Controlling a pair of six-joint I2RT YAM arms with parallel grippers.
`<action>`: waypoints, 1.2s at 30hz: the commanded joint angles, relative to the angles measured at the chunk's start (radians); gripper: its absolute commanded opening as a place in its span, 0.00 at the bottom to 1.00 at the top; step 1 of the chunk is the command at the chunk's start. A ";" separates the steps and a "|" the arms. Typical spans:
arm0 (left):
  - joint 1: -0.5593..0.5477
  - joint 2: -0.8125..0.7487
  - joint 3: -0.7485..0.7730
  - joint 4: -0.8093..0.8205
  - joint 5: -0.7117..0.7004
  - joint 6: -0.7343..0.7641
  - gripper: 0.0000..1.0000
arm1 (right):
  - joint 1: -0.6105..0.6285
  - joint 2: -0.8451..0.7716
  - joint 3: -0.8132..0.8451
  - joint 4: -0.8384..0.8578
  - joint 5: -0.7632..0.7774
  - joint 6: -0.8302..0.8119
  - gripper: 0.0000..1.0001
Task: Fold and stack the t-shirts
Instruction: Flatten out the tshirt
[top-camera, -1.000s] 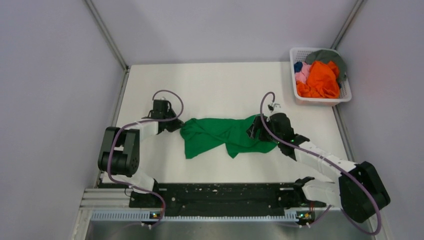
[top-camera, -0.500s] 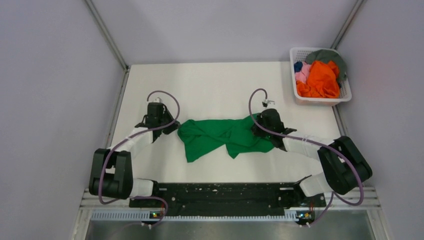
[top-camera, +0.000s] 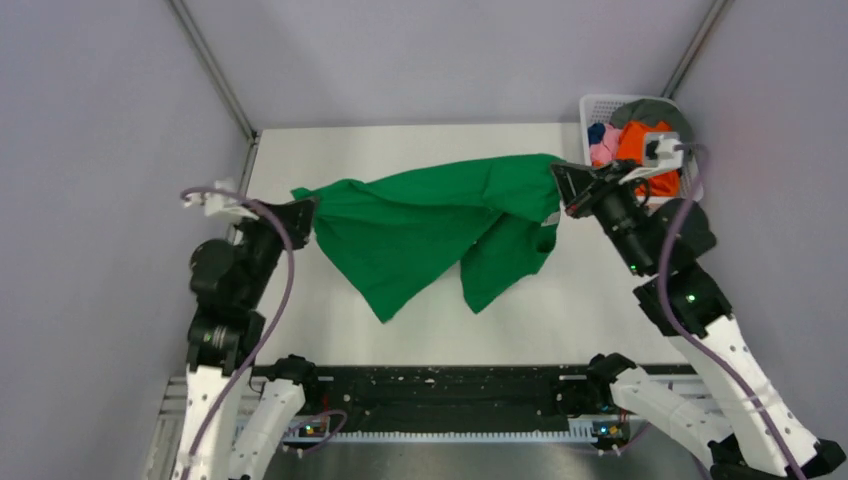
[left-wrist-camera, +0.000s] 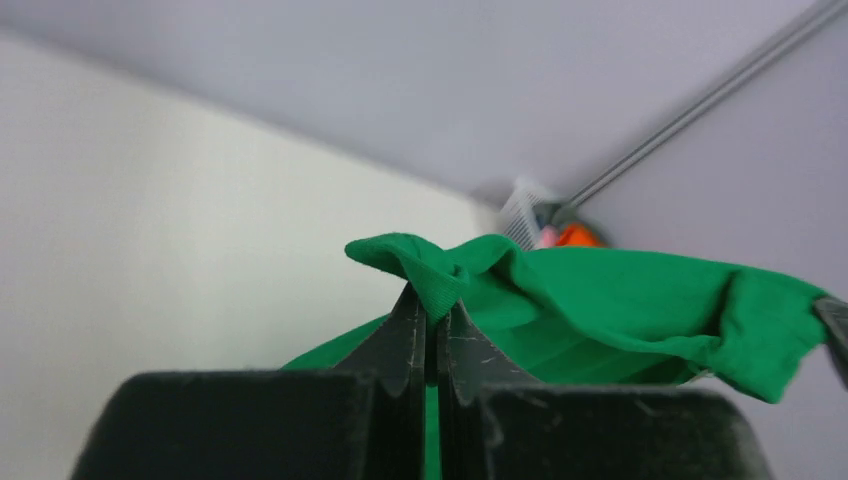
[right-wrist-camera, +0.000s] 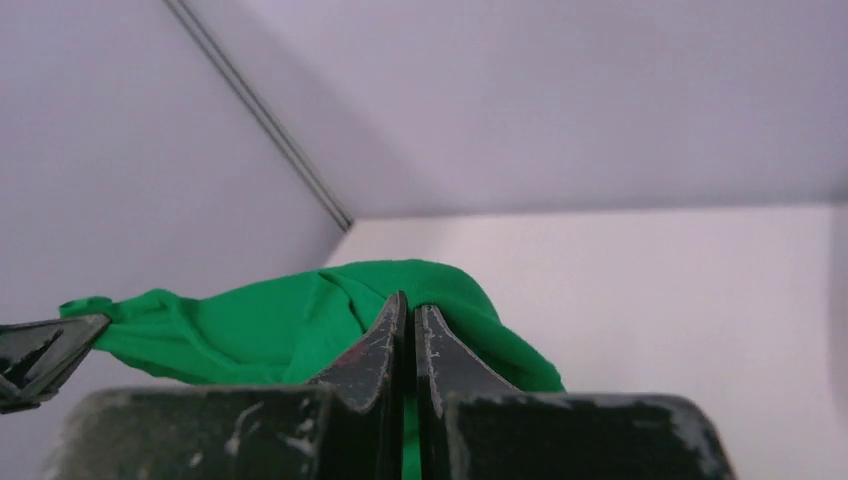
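Note:
A bright green t-shirt (top-camera: 430, 225) hangs stretched in the air above the table, held at both ends. My left gripper (top-camera: 303, 208) is shut on its left edge, and the ribbed hem (left-wrist-camera: 440, 280) is pinched between the fingertips. My right gripper (top-camera: 560, 180) is shut on the right edge of the green t-shirt (right-wrist-camera: 290, 320). The lower part droops in two folds toward the table. More t-shirts (top-camera: 640, 145), orange, pink, blue and grey, lie in the basket at the back right.
A white lattice basket (top-camera: 596, 103) stands at the table's back right corner, just behind the right wrist. Grey walls close in the white table (top-camera: 420, 150) on three sides. A black rail (top-camera: 440, 385) with the arm bases runs along the near edge.
Both arms have risen and spread apart, lifting the green t-shirt off the table and stretching it out. The right gripper closed on the cloth during this second.

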 joint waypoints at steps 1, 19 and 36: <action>-0.003 -0.140 0.176 0.028 0.053 0.018 0.00 | 0.008 -0.041 0.181 -0.069 -0.152 -0.043 0.00; 0.001 -0.064 0.560 0.043 0.107 0.059 0.00 | 0.007 -0.021 0.543 -0.098 -0.380 -0.027 0.00; 0.021 0.575 0.139 0.283 -0.409 0.099 0.00 | -0.042 0.298 -0.089 0.290 0.133 0.015 0.00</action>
